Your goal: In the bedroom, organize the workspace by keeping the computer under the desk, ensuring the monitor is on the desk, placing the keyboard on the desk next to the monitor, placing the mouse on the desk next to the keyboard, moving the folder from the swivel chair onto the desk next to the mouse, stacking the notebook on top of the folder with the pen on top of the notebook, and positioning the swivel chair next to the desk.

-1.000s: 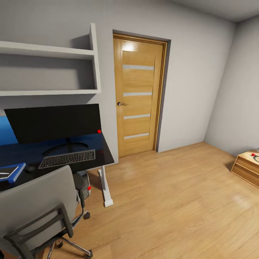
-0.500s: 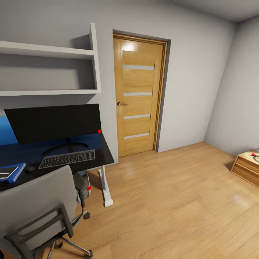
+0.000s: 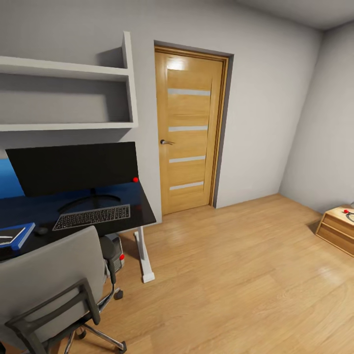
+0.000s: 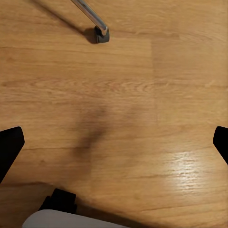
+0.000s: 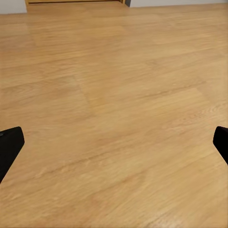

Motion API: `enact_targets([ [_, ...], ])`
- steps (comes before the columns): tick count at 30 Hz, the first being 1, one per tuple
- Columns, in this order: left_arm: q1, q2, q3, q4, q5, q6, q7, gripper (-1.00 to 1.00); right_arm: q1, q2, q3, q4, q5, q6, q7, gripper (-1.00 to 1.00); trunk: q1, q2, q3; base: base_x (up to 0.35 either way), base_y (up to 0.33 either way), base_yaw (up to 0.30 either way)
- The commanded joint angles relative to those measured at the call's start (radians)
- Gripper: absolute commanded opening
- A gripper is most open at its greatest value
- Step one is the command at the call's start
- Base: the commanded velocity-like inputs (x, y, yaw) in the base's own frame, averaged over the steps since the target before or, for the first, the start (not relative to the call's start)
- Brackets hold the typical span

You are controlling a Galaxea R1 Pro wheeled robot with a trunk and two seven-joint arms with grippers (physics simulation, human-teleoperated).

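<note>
The glossy black desk [image 3: 140, 209] stood on a white pedestal leg. On it the wide black monitor [image 3: 73, 167] stood upright, with the slim keyboard [image 3: 92, 217] just in front of its curved foot. The small dark mouse [image 3: 41, 230] lay beside the keyboard, then the blue folder [image 3: 22, 235] carrying the grey notebook [image 3: 7, 236]. The grey swivel chair [image 3: 46, 278] sat close against the desk, and the computer [image 3: 118, 254] stood underneath.

Bare light wood floor [image 5: 118, 118] lies under the right gripper [image 5: 114, 142]; a chrome chair leg [image 4: 92, 18] stands beyond the left gripper [image 4: 114, 142].
</note>
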Motion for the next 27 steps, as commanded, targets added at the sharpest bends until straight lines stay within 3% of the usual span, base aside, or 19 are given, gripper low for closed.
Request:
enact_targets([
  [1, -0.001, 0.0, -0.007, 0.001, 0.011, -0.003, -0.005, 1.0, -0.001, 0.001, 0.008, 0.002, -0.003, -0.002, -0.006, 1.0, 0.0, -0.001, -0.001, 0.0, 0.0, 0.0],
  [27, -0.001, 0.0, -0.007, 0.001, 0.011, -0.003, -0.005, 1.0, -0.001, 0.001, 0.008, 0.002, -0.003, -0.002, -0.006, 1.0, 0.0, -0.001, -0.001, 0.0, 0.0, 0.0],
])
